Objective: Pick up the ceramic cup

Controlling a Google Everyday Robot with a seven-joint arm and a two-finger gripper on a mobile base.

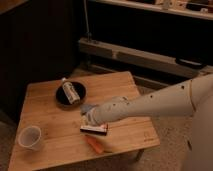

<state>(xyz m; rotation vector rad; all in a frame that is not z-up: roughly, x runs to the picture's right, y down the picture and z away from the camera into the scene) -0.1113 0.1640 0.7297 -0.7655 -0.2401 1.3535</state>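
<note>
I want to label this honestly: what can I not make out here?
Camera view:
- Gripper, over the table middle: the arm hides its tip.
- Flat packet under the arm: partly covered, print too small.
- Bottle in the dark bowl: label too small.
- Ceramic cup, front left: contents unclear.
</note>
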